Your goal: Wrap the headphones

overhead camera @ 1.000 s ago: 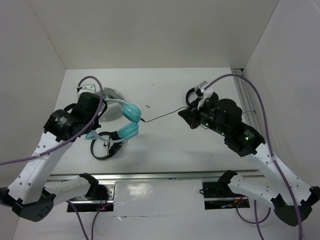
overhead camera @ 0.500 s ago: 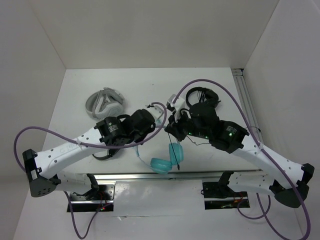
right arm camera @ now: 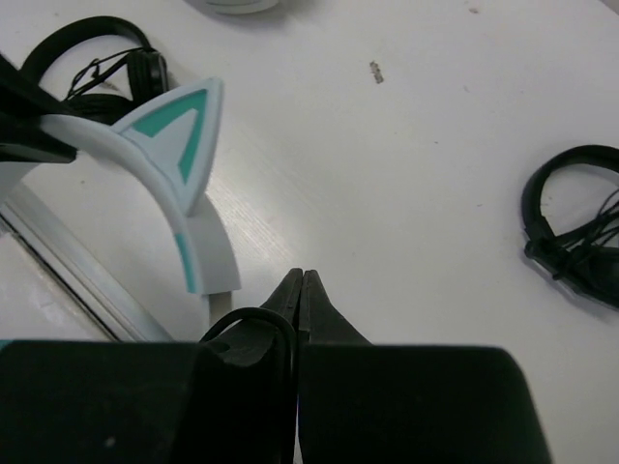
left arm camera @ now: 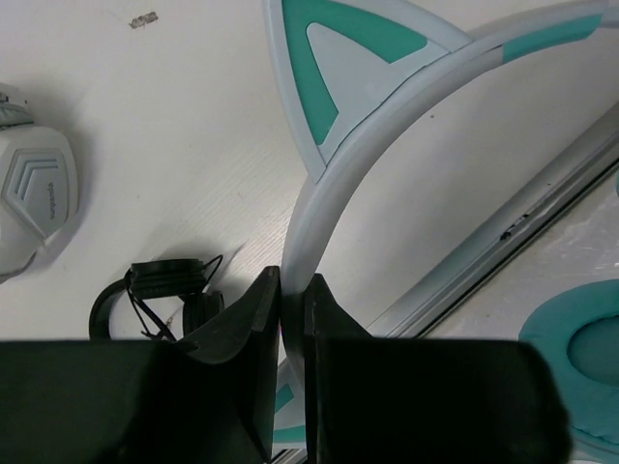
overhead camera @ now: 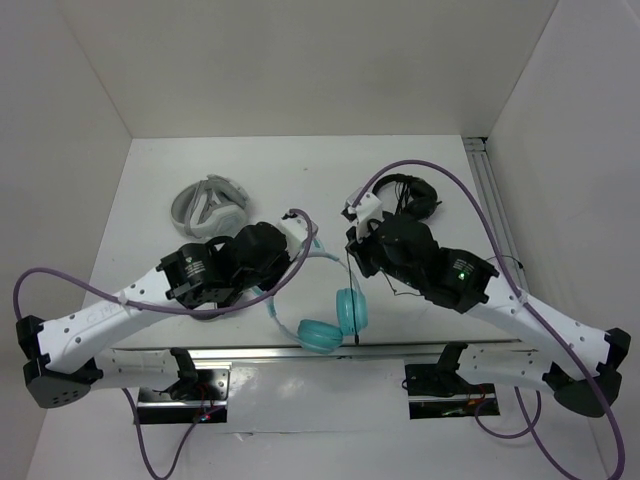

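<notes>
Over the middle of the table, your left gripper (left arm camera: 293, 286) clamps the stiff headband (left arm camera: 387, 116). Your right gripper (right arm camera: 301, 280) pinches the limp cable (overhead camera: 351, 278). The headphones (overhead camera: 318, 335) are probably light, so hold the band.

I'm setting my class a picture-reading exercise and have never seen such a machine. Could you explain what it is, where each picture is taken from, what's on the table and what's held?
These are two robot arms bolted at the near edge of a white table. The top view looks down from above and behind them; the other two come from a camera on each wrist. The left end effector, a two-finger clamp, is shut on the white-and-teal cat-ear headband of the teal over-ear headphones. The right end effector is shut, apparently pinching their thin black cable. Also on the table: grey-white folded headphones, small black headphones, and another black pair.
</notes>
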`<state>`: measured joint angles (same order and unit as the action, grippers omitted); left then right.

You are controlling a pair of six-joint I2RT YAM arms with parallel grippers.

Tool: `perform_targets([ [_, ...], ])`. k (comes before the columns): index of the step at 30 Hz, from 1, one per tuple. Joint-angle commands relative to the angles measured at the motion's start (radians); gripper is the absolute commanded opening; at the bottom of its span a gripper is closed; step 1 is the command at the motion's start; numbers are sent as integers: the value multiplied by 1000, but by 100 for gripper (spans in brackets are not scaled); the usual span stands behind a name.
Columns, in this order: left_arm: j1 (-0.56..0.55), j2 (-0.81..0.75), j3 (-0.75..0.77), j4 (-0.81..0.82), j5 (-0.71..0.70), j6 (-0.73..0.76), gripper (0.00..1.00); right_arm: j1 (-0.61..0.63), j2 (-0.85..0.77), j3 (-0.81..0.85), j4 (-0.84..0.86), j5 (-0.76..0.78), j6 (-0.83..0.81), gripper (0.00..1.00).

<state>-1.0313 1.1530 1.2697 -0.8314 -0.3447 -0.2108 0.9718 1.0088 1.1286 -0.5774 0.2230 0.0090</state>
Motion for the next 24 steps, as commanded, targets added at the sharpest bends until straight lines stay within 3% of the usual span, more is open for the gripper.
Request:
perform_targets([
  [1,-19,-48,-6,49,168,54,0,1,-27,-3,96,176,-3,0],
  [12,-19,-58,5,49,243,65,0,1,45,-12,114,98,-12,0],
  [16,-19,-78,25,49,156,54,0,1,63,-12,114,47,-12,0],
  [24,-19,-200,7,135,165,34,0,1,85,-55,132,33,-12,0],
])
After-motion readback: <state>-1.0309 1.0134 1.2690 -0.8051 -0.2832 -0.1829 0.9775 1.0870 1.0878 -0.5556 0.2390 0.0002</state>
